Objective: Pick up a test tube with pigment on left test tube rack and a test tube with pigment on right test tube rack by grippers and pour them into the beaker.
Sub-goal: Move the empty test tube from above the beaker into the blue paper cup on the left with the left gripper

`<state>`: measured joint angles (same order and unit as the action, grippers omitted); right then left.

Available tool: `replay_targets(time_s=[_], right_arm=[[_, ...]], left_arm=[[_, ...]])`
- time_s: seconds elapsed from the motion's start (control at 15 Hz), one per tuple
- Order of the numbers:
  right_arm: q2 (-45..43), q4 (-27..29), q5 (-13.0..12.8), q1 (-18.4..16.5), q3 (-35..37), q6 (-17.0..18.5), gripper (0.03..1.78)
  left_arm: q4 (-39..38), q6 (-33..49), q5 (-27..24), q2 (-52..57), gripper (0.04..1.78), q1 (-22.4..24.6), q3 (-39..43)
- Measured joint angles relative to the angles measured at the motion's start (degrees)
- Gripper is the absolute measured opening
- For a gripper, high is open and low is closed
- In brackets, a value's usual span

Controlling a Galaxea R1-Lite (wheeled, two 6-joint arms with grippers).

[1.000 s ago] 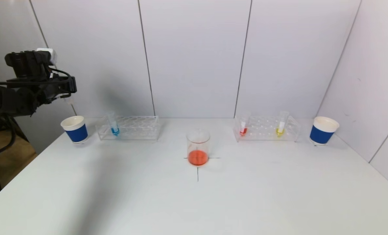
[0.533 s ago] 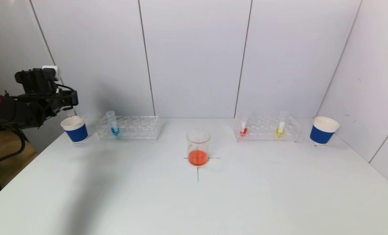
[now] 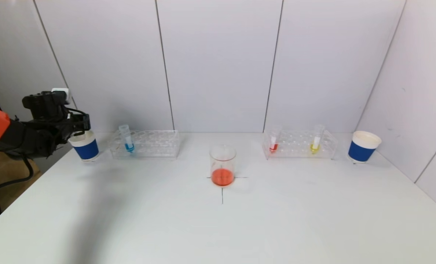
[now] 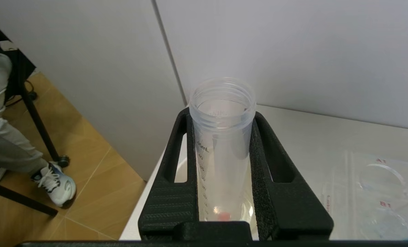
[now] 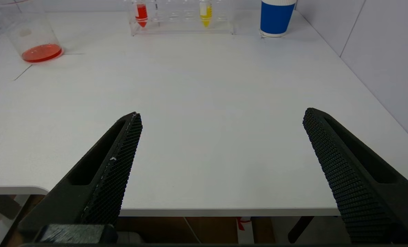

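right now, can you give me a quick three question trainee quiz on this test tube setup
1. True or false: the left gripper is shut on an emptied test tube over the left paper cup.
2. Which tube stands in the left rack? A) blue B) yellow C) green
3. Fill in: the beaker holds ____ liquid.

Key
1. True; only a red trace remains at its bottom.
2. A, the blue tube.
3. Orange-red. The right gripper hangs open near the table's front edge, away from the right rack.
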<state>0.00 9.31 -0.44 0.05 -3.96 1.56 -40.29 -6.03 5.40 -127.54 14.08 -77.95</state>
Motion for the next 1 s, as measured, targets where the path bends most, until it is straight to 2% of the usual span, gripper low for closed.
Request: replay_targets(time_s=[1.0], right_arm=[[0.00, 0.00, 0.00, 0.02, 0.00, 0.00, 1.71]], left_arm=[[-1.72, 0.48, 0.00, 0.00, 0.45, 0.24, 3.23]])
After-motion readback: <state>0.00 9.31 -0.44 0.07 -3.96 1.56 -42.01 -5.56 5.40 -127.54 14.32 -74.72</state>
